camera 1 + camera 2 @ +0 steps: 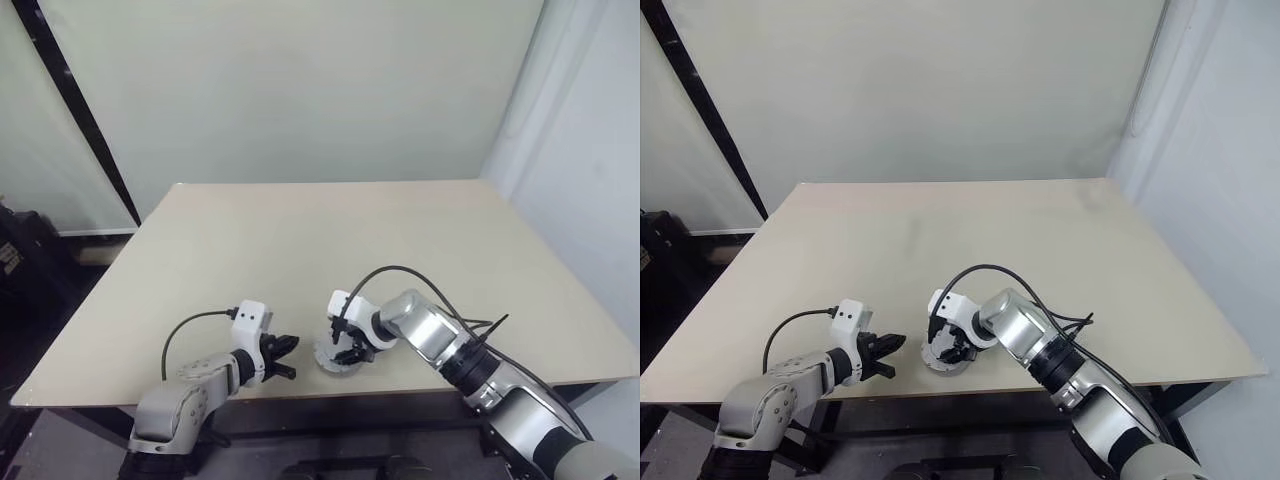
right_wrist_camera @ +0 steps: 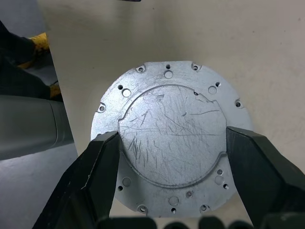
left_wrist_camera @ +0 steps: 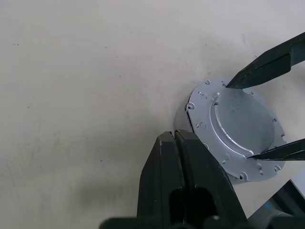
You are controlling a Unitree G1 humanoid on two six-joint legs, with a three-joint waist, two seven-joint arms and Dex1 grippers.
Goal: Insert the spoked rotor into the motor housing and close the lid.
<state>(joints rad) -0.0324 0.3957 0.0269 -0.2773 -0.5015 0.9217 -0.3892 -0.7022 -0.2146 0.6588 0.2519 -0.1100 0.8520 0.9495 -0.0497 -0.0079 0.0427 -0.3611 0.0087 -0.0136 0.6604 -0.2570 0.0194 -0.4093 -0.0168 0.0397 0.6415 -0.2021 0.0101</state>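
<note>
1. the right arm reaches in from the right side and bends toward the left, its wrist tipped steeply down, so the right gripper (image 1: 349, 349) hangs over a round silvery disc near the front edge of the table (image 1: 300, 230).
2. the left arm lies low along the front edge, and the left gripper (image 1: 285, 356) points toward the disc from the left, just beside it.
3. the disc is the lid (image 2: 169, 136), a flat grey metal plate with small holes around its rim and a raised scratched centre. it lies on the motor housing; what is inside that i cannot tell.
4. the lid is close to the front edge, and most of the table behind it and to both sides is bare.
5. the right gripper's two fingers (image 2: 93, 174) stand wide apart, one on each side of the lid's raised centre, inside the rim; whether they press on it i cannot tell.
6. the left gripper's fingers (image 3: 183, 176) are pressed together and hold nothing.
</note>
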